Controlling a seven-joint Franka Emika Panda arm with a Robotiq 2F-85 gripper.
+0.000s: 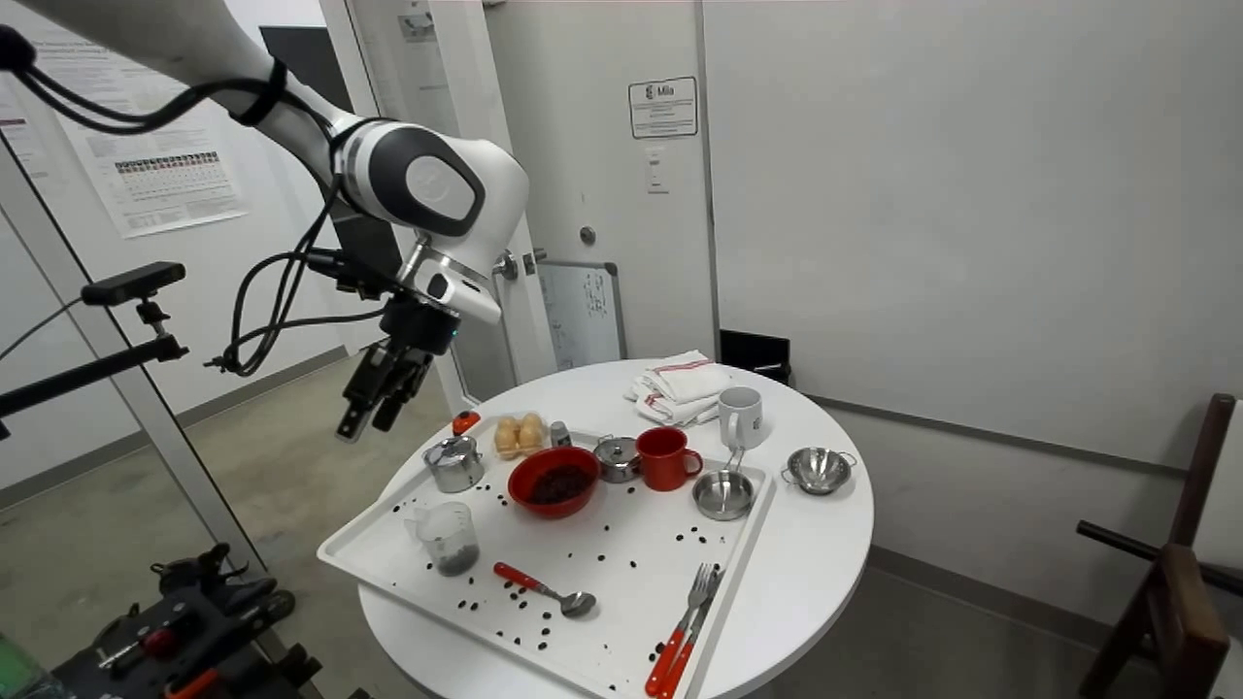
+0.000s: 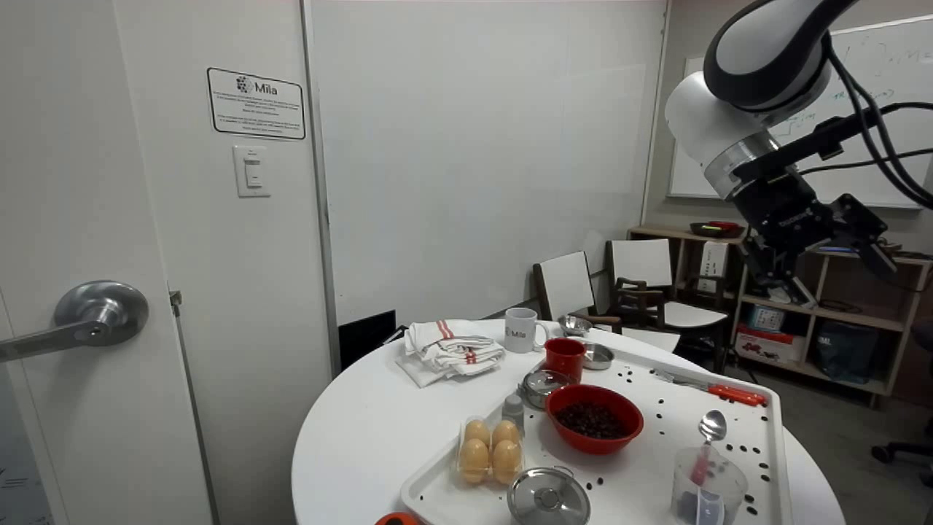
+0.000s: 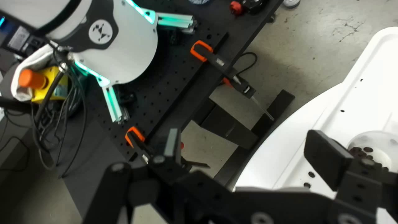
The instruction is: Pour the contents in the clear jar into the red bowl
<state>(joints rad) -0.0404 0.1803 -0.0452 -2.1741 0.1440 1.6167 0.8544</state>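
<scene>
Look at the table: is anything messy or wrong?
Yes, dark beanlike bits lie scattered on the white tray, several near the spoon. They look spilled, because similar bits sit inside the red bowl and clear jar.

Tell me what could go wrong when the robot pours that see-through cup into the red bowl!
The open pincer could tip over the clear measuring cup while grabbing it. The red bowl already holds many dark beans, so extra ones might bounce out. The red-handled spoon lies near the measuring cup and might get nudged.

The clear jar stands near the red bowl, both holding beans.
</scene>
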